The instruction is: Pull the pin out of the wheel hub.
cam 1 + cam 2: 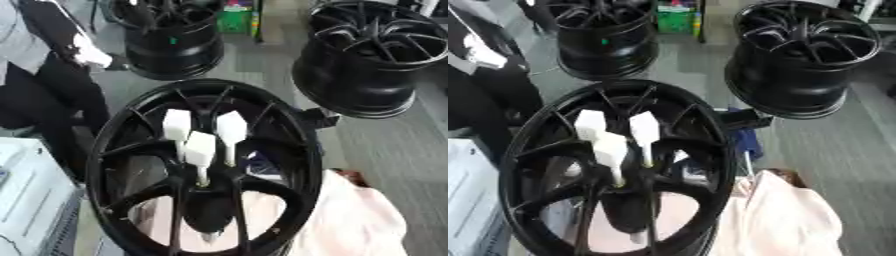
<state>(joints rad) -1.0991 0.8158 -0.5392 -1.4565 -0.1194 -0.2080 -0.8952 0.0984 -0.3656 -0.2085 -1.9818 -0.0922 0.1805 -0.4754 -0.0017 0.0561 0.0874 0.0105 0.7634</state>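
A large black wheel hub (293, 165) stands tilted in the middle, its spokes facing me. Three white pins stick out of its centre: one at the upper left (177, 125), one at the upper right (232, 128) and one lower in front (200, 149). Each has a cube-shaped white head on a thin shaft that runs down into the hub. A small white tip (208, 237) shows near the hub's lower rim. My left hand shows at the upper left in both views.
Two more black wheels stand on the grey floor behind, one at the back left (171, 42) and one at the back right (372, 60). A pale pink cloth (359, 220) lies at the lower right, a light grey case (31, 200) at the lower left. A person in dark clothes (52, 80) stands at the left.
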